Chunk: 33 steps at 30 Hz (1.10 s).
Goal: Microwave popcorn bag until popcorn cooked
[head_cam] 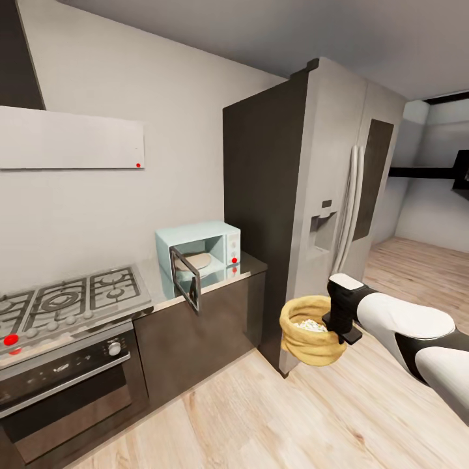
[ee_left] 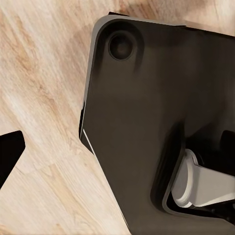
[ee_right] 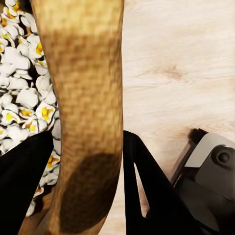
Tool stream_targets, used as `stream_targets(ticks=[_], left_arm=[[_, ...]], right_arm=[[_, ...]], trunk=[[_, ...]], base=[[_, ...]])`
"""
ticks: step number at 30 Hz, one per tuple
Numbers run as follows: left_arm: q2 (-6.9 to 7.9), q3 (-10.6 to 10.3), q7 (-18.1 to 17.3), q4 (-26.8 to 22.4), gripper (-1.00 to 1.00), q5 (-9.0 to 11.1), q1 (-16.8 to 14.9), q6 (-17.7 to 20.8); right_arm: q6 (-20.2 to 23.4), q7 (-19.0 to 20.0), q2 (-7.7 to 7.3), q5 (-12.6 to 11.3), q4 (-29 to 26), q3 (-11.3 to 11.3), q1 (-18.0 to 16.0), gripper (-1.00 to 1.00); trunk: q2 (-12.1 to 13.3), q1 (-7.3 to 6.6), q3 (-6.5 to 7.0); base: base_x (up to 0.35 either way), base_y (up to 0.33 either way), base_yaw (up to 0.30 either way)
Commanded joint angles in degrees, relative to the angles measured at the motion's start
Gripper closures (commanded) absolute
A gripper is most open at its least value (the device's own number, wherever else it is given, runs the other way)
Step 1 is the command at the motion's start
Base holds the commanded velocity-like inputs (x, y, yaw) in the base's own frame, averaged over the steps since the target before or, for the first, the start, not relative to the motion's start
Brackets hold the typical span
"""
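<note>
While microwave [head_cam: 200,251] gapes, right hand [head_cam: 340,324] grips popcorn bag [head_cam: 311,332]

A tall grey refrigerator [head_cam: 326,195] (dark side panel, paired door handles) stood on the pale wood floor [head_cam: 260,423]. A gas hob [head_cam: 65,299] sat above a built-in steel oven [head_cam: 65,384]. A pale range hood [head_cam: 71,138] was mounted on the wall.

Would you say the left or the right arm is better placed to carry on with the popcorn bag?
The right. Its gripper is clamped on the popcorn bag's rolled rim, holding it above the floor, with white popped popcorn inside. The left wrist view looks down at the robot's base.
</note>
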Motion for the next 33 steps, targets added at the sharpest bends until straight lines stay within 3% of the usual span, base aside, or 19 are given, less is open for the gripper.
stream_targets(ticks=[1,15,26,33], left_arm=[[-0.01,0.2,0.0,-0.1,-1.00,0.1,0.0,-0.1],[-0.11,0.1,0.0,-0.1,-1.00,0.1,0.0,-0.1],[-0.27,0.1,0.0,-0.1,-1.00,0.1,0.0,-0.1],[-0.27,0.1,0.0,-0.1,-1.00,0.1,0.0,-0.1]], right_arm=[[0.5,-0.2,-0.05,-0.1,0.1,0.2,0.0,1.00],[0.6,-0.1,-0.05,0.0,0.1,0.2,0.0,1.00],[0.6,0.0,-0.10,-0.1,0.1,0.1,0.0,1.00],[0.6,0.2,-0.10,-0.1,0.1,0.2,0.0,1.00]], trunk=[[0.0,0.02,-0.01],[0.0,0.02,-0.01],[0.0,0.02,-0.01],[0.0,0.02,-0.01]], base=[[0.000,0.000,0.000],[0.007,-0.006,0.189],[0.191,-0.203,0.252],[0.014,-0.293,0.077]])
